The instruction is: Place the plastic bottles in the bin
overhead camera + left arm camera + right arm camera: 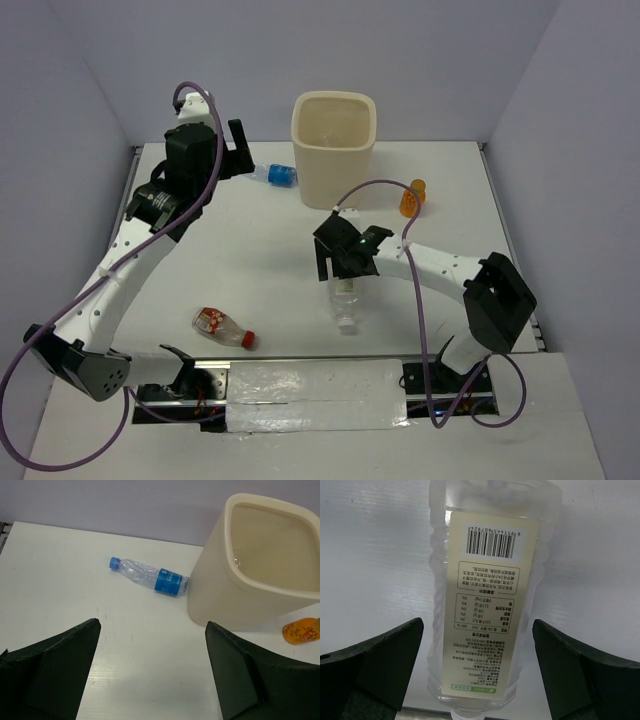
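**Right pincer straddles the white-label bottle, no grip yet**

Right pincer point(477, 630) is spread wide and holds nothing. The clear white-label bottle point(487, 605) lies flat on the worktop point(260, 250), directly under and between the two fingers point(385, 665). Bare worktop shows on each side of the bottle, so the pads aren't touching it. The bottle's long axis runs near-to-far on the worktop and crosses the line the fingers close along. That alignment looks right for a squeeze across the body. In the top view the right pincer point(346, 268) covers the bottle's far end, and the rest of the bottle point(346, 300) pokes out toward the arm bases. I can't tell how high the fingers are above the worktop. Probably a short drop, then close.

The bin point(335, 175) stands upright at the far middle of the worktop, beyond the right pincer.

Left pincer point(154, 625) is also wide and empty, up at the far left. The blue-cap bottle point(150, 576) lies on its side ahead of it, cap pointing left and base against the bin wall point(220, 595). The left arm is clearly the nearer one for that bottle.

The small orange bottle point(412, 199) sits just right of the bin. The red-capped bottle point(224, 327) lies near the front edge on the left, well apart from both pincers.
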